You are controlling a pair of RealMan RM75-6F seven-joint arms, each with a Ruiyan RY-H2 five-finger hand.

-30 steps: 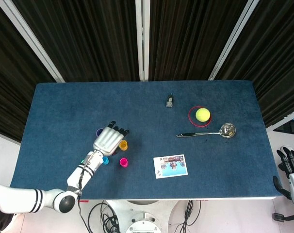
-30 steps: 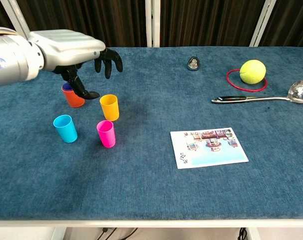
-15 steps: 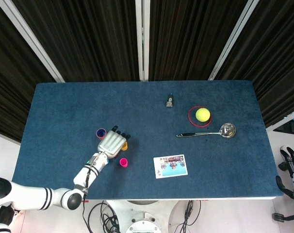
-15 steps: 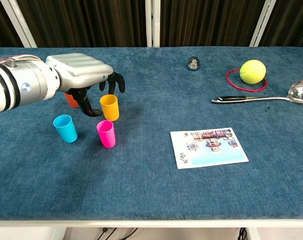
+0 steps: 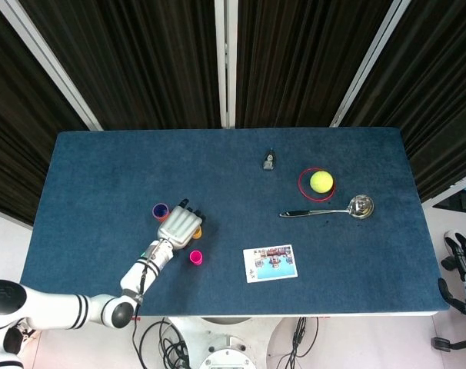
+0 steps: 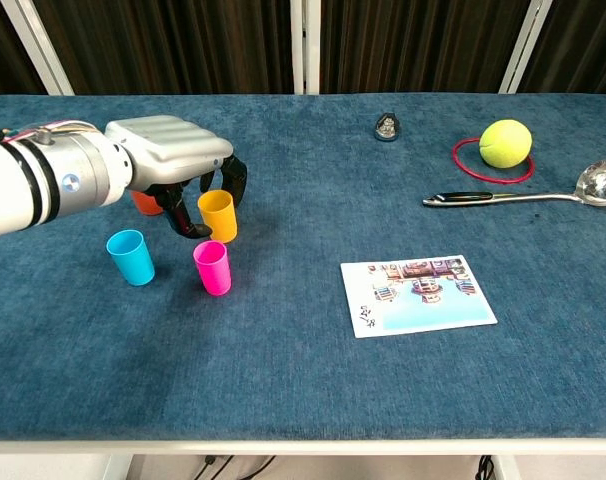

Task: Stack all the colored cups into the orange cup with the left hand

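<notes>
My left hand (image 6: 168,165) hovers low over the cup group, its thumb left of the yellow cup (image 6: 218,215) and its other fingers curled behind it; I cannot tell if they touch. The cup stands upright on the table. The orange cup (image 6: 144,203), with a purple cup inside (image 5: 161,210), is mostly hidden behind the hand in the chest view. A blue cup (image 6: 130,256) and a pink cup (image 6: 212,267) stand in front, apart from the hand. In the head view the left hand (image 5: 180,224) covers most of the yellow cup (image 5: 198,231). My right hand (image 5: 465,265) hangs off the table's right edge, holding nothing.
A picture card (image 6: 418,293) lies right of the cups. Further right are a metal spoon (image 6: 523,197), a tennis ball (image 6: 505,143) inside a red ring (image 6: 467,164), and a small dark object (image 6: 386,127) at the back. The blue table cloth (image 6: 303,380) spans the view.
My left hand has dropped, so its fingers now bracket the yellow cup. The cups have not moved.
</notes>
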